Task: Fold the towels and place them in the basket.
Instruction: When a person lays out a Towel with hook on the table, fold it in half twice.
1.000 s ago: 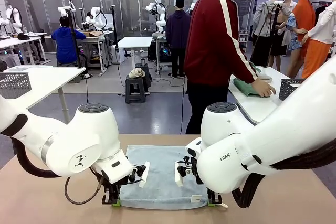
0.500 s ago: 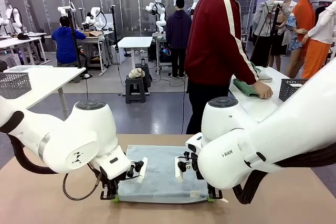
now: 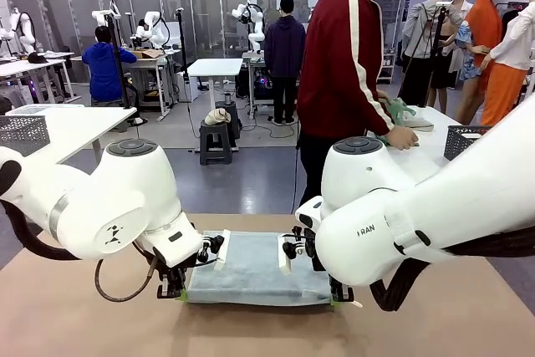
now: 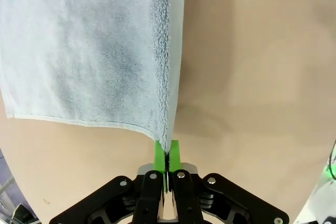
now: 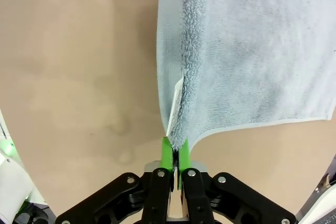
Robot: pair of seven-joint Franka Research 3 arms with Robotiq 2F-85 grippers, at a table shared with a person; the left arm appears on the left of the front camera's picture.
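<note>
A light blue-grey towel lies on the brown table between my two arms, its near edge lifted off the surface. My left gripper is shut on the towel's near left corner; the left wrist view shows the green pads pinching the towel by its hem. The near right corner is pinched the same way by my right gripper, whose pads clamp the towel. A person at the far right table handles a green towel. A dark mesh basket stands on that table.
A paler grey mesh basket sits on a white table at the far left. The brown table is bare on both sides of the towel. The person in a red jacket stands just beyond the table's far edge.
Both grippers have risen and carried the towel's near edge up and away from me. The person has drawn the green towel up behind their near hand.
</note>
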